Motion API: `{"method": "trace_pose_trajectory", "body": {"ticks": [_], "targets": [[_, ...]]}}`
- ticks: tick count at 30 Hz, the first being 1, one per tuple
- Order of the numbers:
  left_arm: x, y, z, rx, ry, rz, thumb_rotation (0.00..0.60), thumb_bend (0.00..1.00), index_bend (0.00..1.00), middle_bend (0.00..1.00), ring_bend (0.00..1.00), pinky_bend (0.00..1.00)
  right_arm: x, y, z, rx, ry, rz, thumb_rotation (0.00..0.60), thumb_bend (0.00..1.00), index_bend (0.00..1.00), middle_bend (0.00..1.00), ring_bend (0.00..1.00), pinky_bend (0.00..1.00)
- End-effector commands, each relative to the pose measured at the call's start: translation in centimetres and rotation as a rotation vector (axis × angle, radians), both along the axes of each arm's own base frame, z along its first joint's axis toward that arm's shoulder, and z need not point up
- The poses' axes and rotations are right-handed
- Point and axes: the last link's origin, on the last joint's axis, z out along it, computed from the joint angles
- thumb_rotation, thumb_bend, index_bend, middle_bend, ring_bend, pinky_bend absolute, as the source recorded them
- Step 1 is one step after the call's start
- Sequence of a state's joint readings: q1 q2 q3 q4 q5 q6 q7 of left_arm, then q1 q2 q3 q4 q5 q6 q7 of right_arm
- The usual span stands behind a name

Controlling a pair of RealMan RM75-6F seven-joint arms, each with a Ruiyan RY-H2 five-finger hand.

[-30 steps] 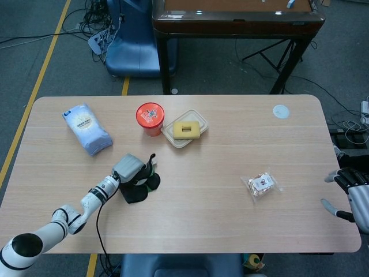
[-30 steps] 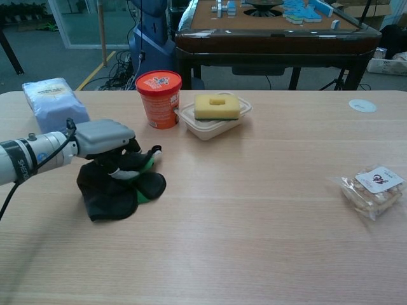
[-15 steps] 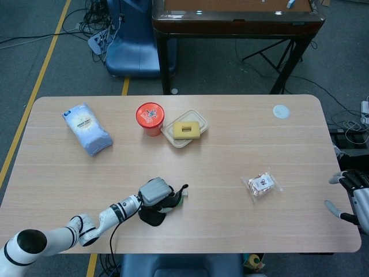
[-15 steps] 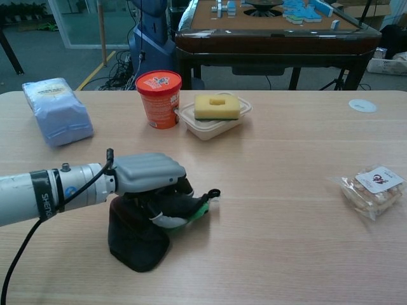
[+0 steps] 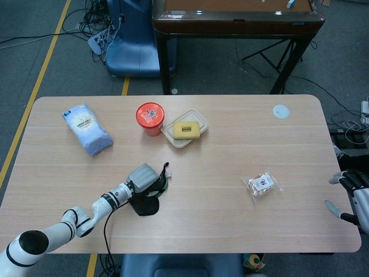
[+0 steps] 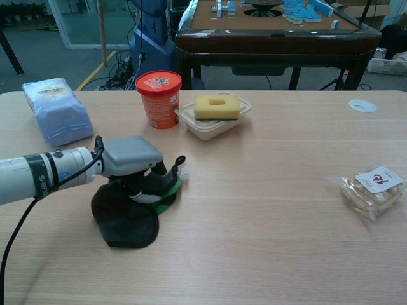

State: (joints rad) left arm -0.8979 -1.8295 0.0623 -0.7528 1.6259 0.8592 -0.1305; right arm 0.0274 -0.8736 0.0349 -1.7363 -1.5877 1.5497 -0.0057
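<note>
Left hand [image 6: 130, 166] clenched around black cloth [image 6: 124, 219] near table's [image 5: 230, 196] front-left; right hand [image 5: 353, 193] released at edge. We keep grip firm, drag low, avoid red cup [image 6: 158, 98].

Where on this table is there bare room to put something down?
Bare wood lies between the left hand with its black cloth and the snack packet. The red cup, sponge tray and blue bag crowd the far left.
</note>
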Motion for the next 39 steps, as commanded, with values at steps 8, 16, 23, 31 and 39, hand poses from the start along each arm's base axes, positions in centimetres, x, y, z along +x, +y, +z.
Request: {"method": "trace_pose_trajectory", "body": {"ticks": [8,16,23,31,39], "targets": [[-4.0,1.7,4.4,0.132,0.087,0.014,0.600,0.33,0.64,0.67,0.68,0.99,0.1,0.0,-0.1,0.002,0.000,0.005,0.600,0.28,0.40,0.36,0.24,0.29],[-7.4,0.3,8.6,0.158,0.141,0.045,0.600,0.33,0.64,0.67,0.68,0.99,0.2,-0.1,-0.1,0.005,-0.004,0.014,0.600,0.28,0.40,0.36,0.24,0.29],[-9.2,-0.3,12.2,0.231,0.171,0.068,0.600,0.33,0.64,0.67,0.68,0.99,0.2,-0.3,-0.1,0.008,-0.007,0.021,0.600,0.28,0.40,0.36,0.24,0.29],[-9.0,-0.7,16.2,0.320,0.170,0.065,0.600,0.33,0.65,0.67,0.68,0.99,0.2,-0.4,-0.2,0.011,-0.010,0.024,0.600,0.28,0.40,0.36,0.24,0.29],[-8.7,-1.5,14.6,0.263,0.122,0.129,0.600,0.33,0.61,0.64,0.66,0.98,0.3,-0.6,-0.5,0.017,-0.013,0.030,0.600,0.28,0.40,0.36,0.24,0.29]]}}
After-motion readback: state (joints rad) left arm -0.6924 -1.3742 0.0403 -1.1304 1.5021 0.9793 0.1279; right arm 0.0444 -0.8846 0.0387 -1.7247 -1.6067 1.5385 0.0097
